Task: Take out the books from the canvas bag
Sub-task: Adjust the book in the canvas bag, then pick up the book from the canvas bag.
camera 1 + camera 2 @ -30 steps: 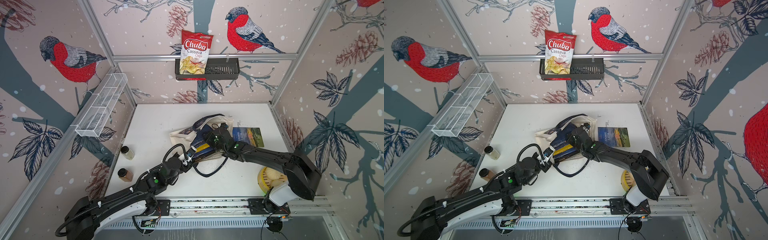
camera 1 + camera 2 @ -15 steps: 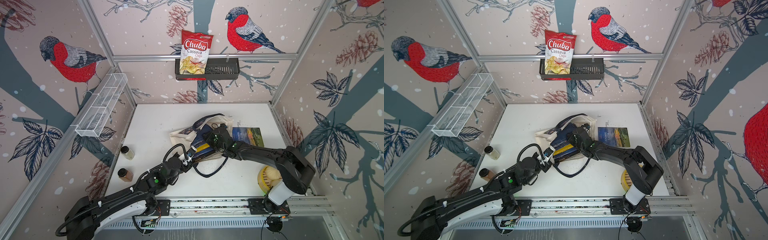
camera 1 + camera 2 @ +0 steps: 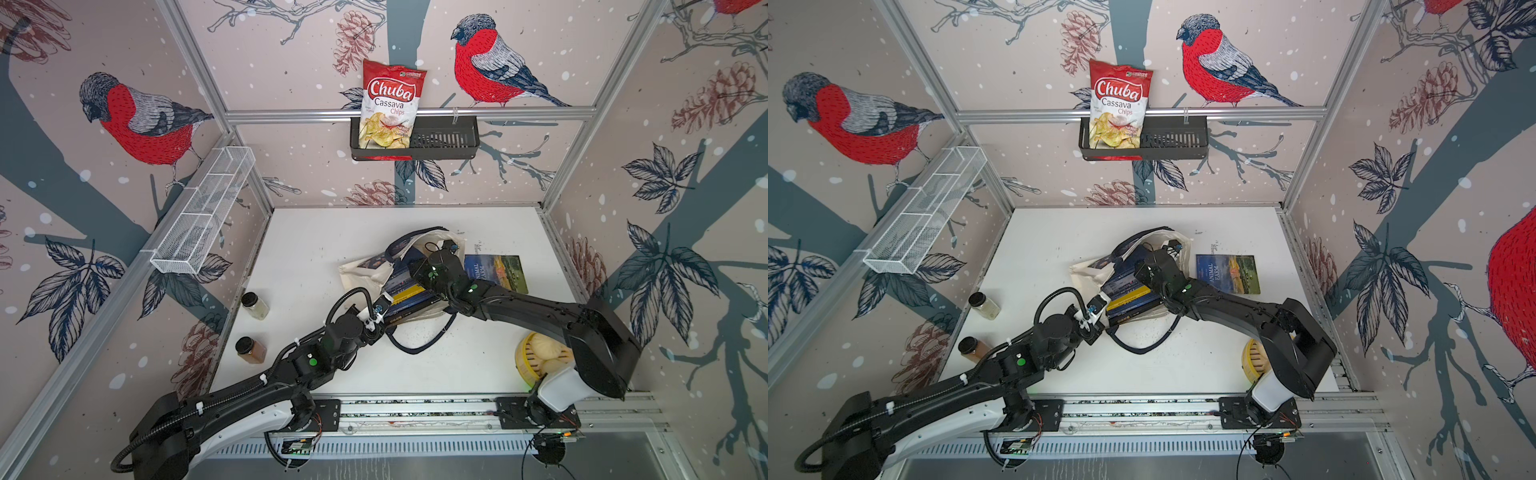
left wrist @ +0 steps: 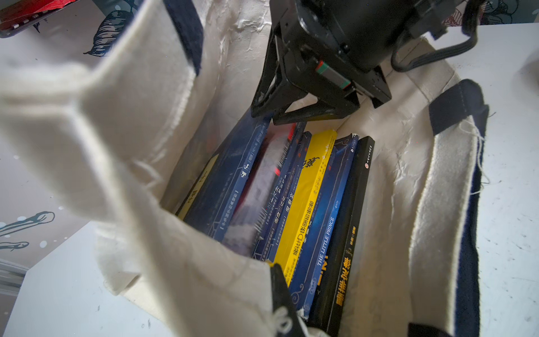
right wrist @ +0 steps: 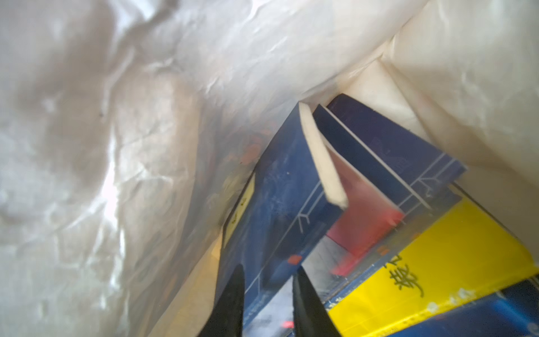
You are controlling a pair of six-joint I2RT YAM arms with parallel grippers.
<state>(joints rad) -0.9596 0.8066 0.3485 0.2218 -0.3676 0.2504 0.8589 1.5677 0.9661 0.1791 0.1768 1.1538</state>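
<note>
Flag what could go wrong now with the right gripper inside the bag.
The right gripper straddles only a navy book's edge, so the book may slip out when pulled. The left gripper is shut on just the canvas bag's rim, so the bag could drag along.

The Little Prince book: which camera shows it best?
The left wrist view: the Little Prince book shows its readable spine inside the canvas bag. In both top views it is lost among the books; the right wrist view shows no title.
</note>
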